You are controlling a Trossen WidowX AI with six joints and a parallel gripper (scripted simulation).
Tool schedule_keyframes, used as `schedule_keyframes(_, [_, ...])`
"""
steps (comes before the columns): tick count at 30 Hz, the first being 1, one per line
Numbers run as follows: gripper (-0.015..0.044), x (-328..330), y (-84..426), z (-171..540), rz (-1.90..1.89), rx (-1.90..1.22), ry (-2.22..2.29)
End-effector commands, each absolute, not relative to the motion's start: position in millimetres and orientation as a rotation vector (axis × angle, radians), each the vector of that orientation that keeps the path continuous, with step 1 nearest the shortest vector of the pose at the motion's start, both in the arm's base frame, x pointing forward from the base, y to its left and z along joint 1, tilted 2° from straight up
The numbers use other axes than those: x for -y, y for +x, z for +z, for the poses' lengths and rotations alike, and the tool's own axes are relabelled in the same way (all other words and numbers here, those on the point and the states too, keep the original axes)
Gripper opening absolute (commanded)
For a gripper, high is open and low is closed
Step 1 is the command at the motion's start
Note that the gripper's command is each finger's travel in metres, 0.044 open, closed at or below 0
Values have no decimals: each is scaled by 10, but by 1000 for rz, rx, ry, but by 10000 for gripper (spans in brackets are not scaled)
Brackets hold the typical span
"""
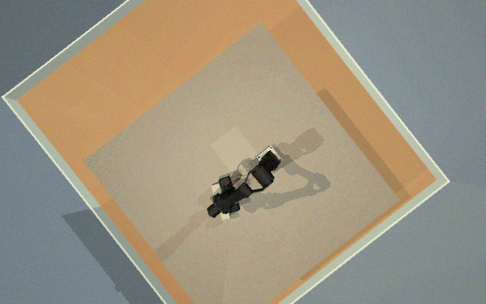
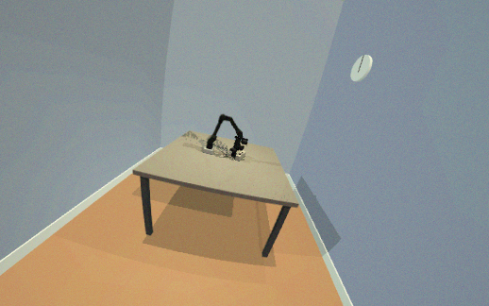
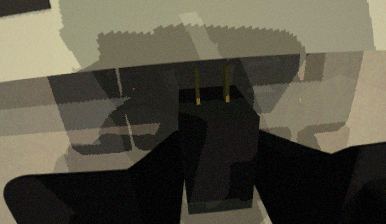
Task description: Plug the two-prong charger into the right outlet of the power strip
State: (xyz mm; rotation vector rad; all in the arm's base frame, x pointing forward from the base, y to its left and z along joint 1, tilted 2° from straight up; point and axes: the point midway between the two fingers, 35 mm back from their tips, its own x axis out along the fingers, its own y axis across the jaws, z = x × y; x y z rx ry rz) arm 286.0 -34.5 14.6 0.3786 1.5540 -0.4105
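The black charger (image 3: 216, 170) is held upright in the wrist view, with its two brass prongs (image 3: 212, 85) pointing at the power strip. My gripper (image 3: 219, 137) (image 2: 234, 154) is shut on the charger, with one finger on each side. The pale power strip (image 3: 24, 50) (image 1: 225, 216) (image 2: 242, 155) fills the top of the wrist view, its edge running slightly tilted just beyond the prong tips. Whether the tips touch the strip cannot be told. A dark patch shows on the strip at the top left. The right outlet's slots are not visible. In the top view the arm covers the strip's middle.
The arm's pale base plate (image 1: 265, 153) (image 2: 208, 150) stands on the table (image 1: 254, 61) (image 2: 199, 170), with the black arm arching from it to the strip. Shadows of the arm and gripper darken the strip and the table around the charger.
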Motion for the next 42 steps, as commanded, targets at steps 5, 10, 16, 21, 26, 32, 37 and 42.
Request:
schedule_keyframes(5, [0,349,2887,159,-406,-1554,379])
schedule_keyframes(10, [0,354,2898,161,-406,-1553,379])
schedule_keyframes(16, [0,360,2911,162,-406,-1553,379])
schedule_keyframes(21, [0,364,2919,163,-406,-1553,379])
schedule_keyframes(26, [0,364,2919,163,-406,-1553,379])
schedule_keyframes(32, [0,367,2919,160,-406,-1553,379])
schedule_keyframes(37, [0,368,2918,158,-406,-1553,379])
schedule_keyframes(42, [0,368,2918,157,-406,-1553,379])
